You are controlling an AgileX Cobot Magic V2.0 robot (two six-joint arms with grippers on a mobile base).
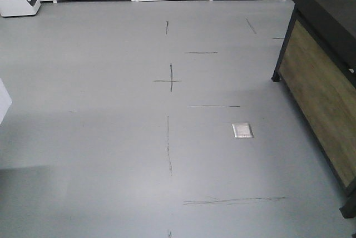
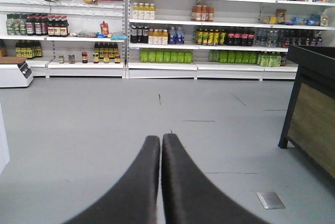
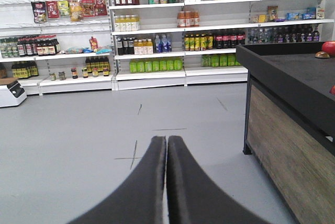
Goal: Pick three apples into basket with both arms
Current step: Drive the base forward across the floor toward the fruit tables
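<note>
**Both grippers clenched and empty above the shop floor**

Nearest the lens in the left wrist view, the black curved left gripper [image 2: 160,140] has its jaws pressed together tip to tip, holding nothing. In the right wrist view the black right gripper [image 3: 166,141] stands the same way, jaws clenched on nothing. Both point out level over the smooth grey floor [image 1: 111,138].

A small square silver metal floor plate [image 1: 242,130] lies flat on that floor, right of centre in the front view. Thin black pen lines mark the floor around it, among them a drawn black cross [image 1: 171,80] further out.

To the right stands a black-topped counter with wood-grain side panels [image 3: 293,130], resting on dark legs. On its far end, at the very right edge of the right wrist view, sits a red round fruit [image 3: 328,47], cut off by the frame; it looks like an apple, though it is too small to be sure. A small brownish object beside it cannot be made out.

Against the back wall, a white boxy machine with a dark front panel [image 1: 16,1] sits at the left. Long white metal shelves [image 2: 157,25] stocked with rows of bottles, jars and packets run across behind it.
</note>
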